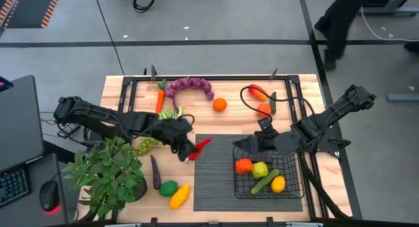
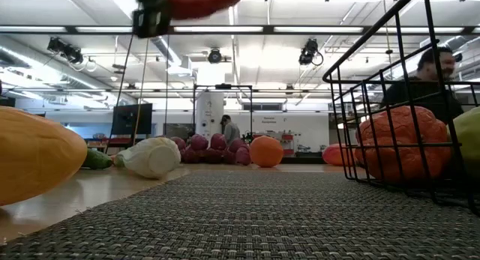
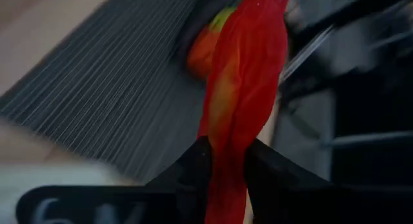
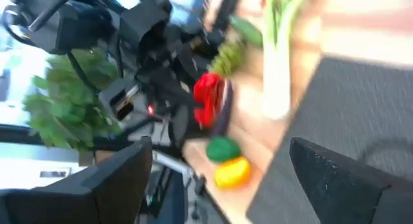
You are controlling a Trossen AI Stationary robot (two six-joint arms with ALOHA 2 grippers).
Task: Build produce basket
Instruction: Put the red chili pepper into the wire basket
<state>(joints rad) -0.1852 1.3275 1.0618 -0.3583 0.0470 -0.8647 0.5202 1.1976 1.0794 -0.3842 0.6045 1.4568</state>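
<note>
Worktop scene: left end effector (image 1: 191,150) pinches red pepper (image 1: 200,146) near stem end; light, smooth, slip-prone; right end effector (image 1: 252,143) gapes wide beside basket (image 1: 291,188).

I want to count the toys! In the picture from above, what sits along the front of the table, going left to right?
Potted plant → eggplant → green pepper → yellow pepper → basket, holding produce.

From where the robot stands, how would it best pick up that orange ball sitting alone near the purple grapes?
The orange is round, so no part grips better than another: I'd close a claw across its widest middle, coming straight down from above. It sits apart from the grapes, leaving room for fingers on either side. The left claw already holds a red pepper; the right claw looks free.
</note>
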